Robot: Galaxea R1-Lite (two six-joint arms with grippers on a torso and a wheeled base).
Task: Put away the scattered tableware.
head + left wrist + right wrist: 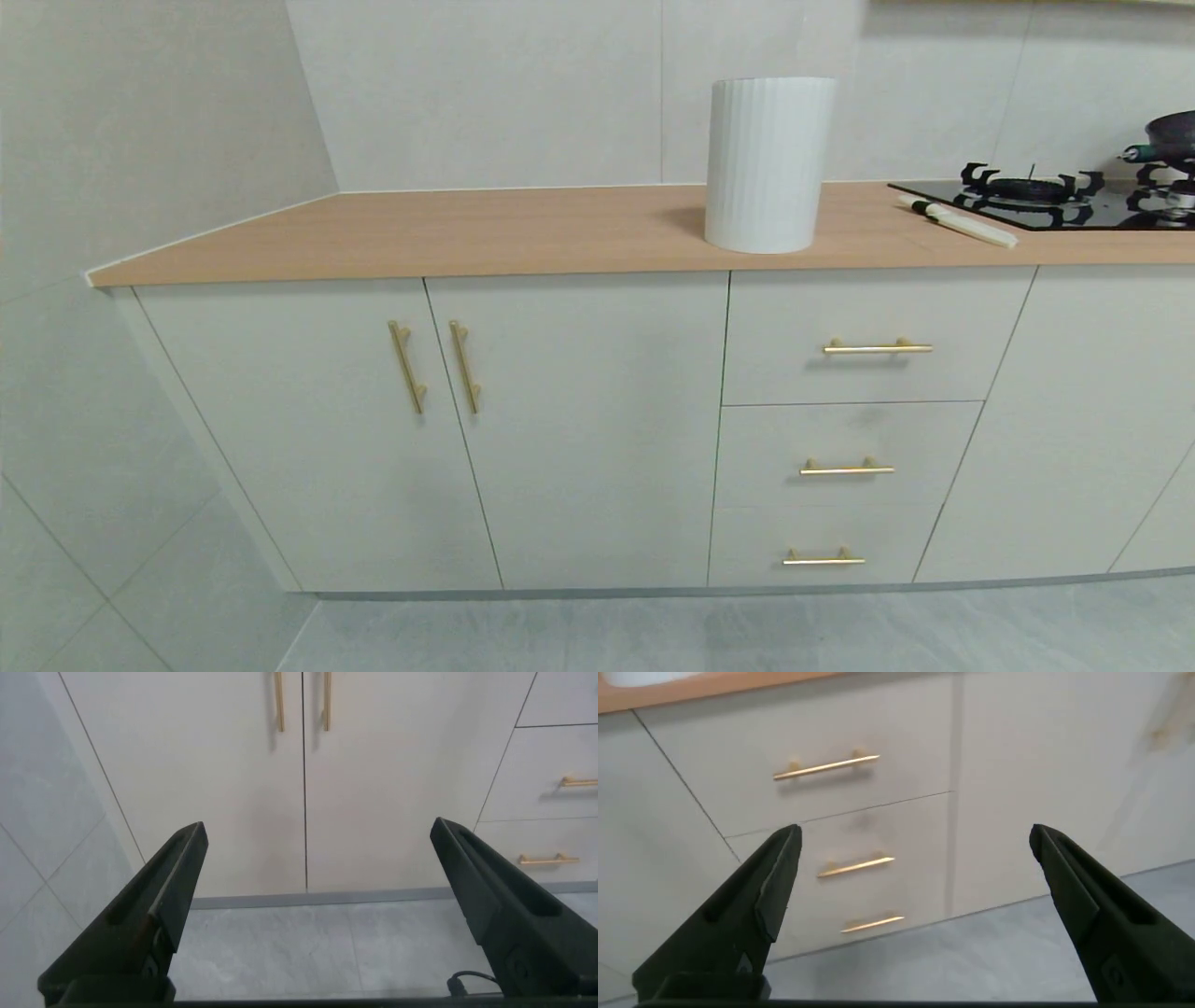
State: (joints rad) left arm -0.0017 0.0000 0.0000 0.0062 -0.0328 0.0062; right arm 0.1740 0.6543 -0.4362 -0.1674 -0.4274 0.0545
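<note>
A white knife-like utensil with a dark band [957, 222] lies on the wooden countertop [523, 233] at the right, beside the hob. A tall white ribbed cylinder holder [767, 163] stands upright on the counter, left of the utensil. My left gripper [318, 849] is open and empty, held low in front of the double cabinet doors [304, 775], above the floor. My right gripper [915, 849] is open and empty too, facing the stack of drawers [831, 812] under the counter.
A black gas hob [1055, 198] with a dark pan [1172, 140] sits at the counter's far right. Below are two doors with gold handles [434, 366] and three drawers with gold handles [876, 348]. Tiled walls close off the left corner; grey floor lies in front.
</note>
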